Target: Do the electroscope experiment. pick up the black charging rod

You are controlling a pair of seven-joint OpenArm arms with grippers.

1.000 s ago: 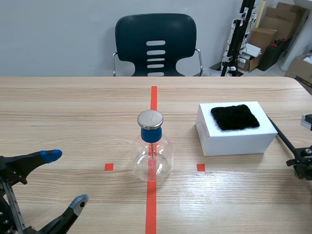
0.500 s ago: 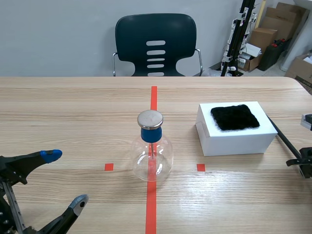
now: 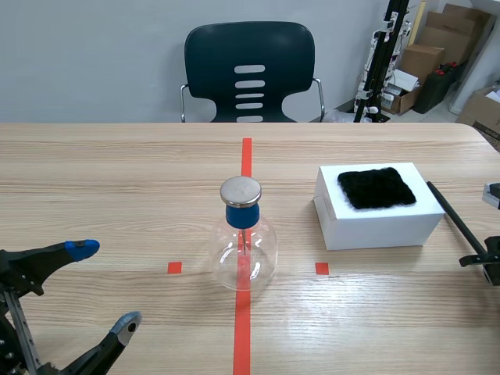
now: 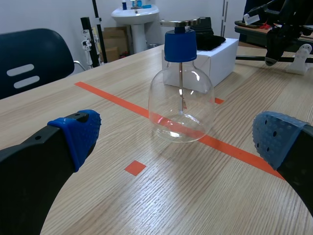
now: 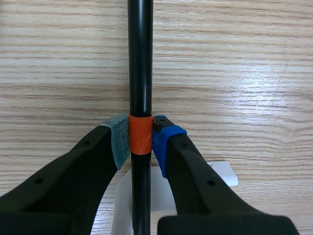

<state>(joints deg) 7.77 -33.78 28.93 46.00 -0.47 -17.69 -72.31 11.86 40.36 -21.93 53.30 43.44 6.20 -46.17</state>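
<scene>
2 things stand on the wooden worktop (image 3: 117, 180): a glass flask (image 3: 244, 250) with a blue stopper, set on the orange-red tape line (image 3: 244, 328), and a white box (image 3: 375, 223) to its right, apart from it.

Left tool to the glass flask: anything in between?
Nothing. Scene view shows bare table between the left tool and the flask, with only an orange-red tape square marked on it; left wrist view agrees.

Left claw (image 3: 105, 285) wide open, low; right claw (image 5: 141, 141) tight on black rod (image 5: 140, 58).
</scene>
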